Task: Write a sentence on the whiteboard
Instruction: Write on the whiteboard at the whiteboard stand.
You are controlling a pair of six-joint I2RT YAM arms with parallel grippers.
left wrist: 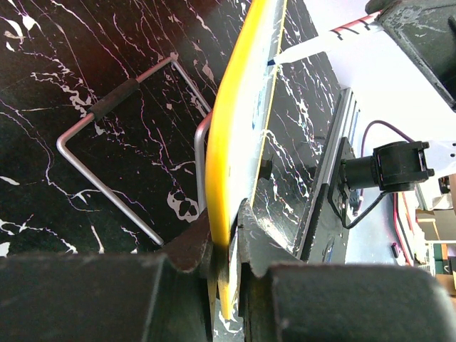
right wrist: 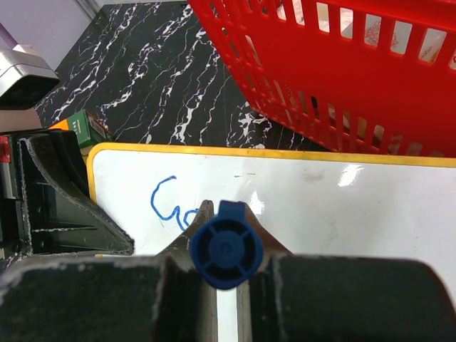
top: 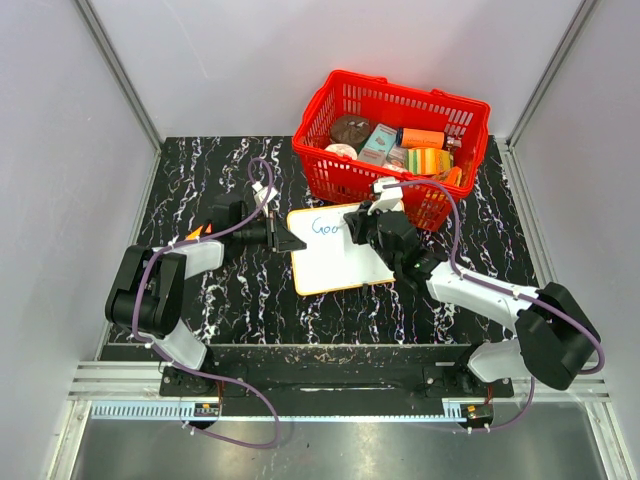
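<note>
Sensibly, the left gripper [top: 288,240] is clamped on the left rim of the whiteboard [top: 345,262] at the centre of the overhead frame, probably to steady it against the pen's push. The right gripper [right wrist: 226,222] is closed around a blue marker [right wrist: 226,254], pointed down at the sentence [right wrist: 169,208], so far only its first letters. The left wrist view alone shows the yellow edge pinched between the jaws and a wire stand [left wrist: 117,167] beside it. The overhead view makes the lettering legible.

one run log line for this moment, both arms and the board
left jaws: shut on whiteboard edge | right jaws: shut on blue marker | sentence: begun, first letters only
</note>
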